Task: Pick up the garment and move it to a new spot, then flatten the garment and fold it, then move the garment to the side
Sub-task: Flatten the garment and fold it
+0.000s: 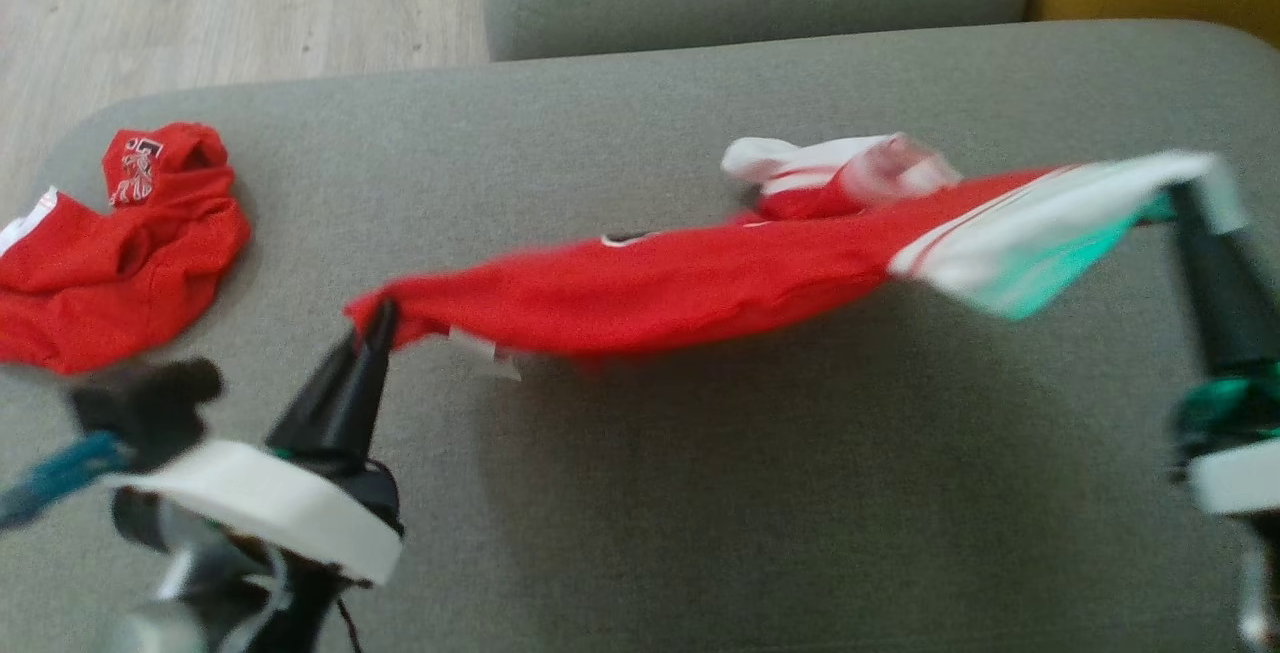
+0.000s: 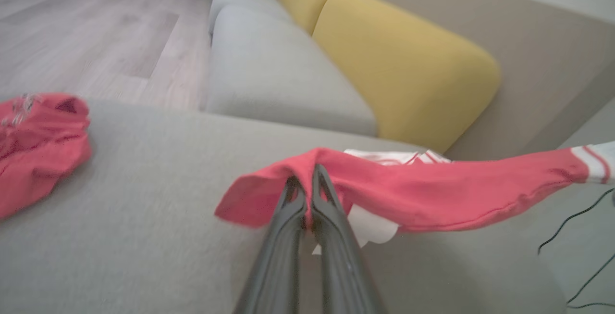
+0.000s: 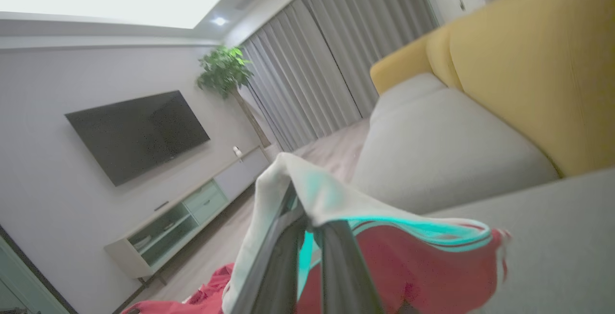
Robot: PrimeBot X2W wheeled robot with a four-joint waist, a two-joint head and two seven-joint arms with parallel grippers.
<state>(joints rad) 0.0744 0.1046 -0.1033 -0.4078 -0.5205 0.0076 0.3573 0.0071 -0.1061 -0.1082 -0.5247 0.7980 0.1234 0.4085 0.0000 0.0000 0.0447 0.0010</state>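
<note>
Grey sofa seat, and the red garment is strung out just above it between both arms. Another red top lies crumpled at the far left. Left claw is pinched tight on the red end, right claw on the white hem.

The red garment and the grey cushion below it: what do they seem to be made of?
Garment: probably a thin, smooth sports knit, matte. It sags softly between the left gripper and the right gripper and has white striped trim. Cushion: seemingly woven upholstery cloth, matte, with a fine grainy surface.
</note>
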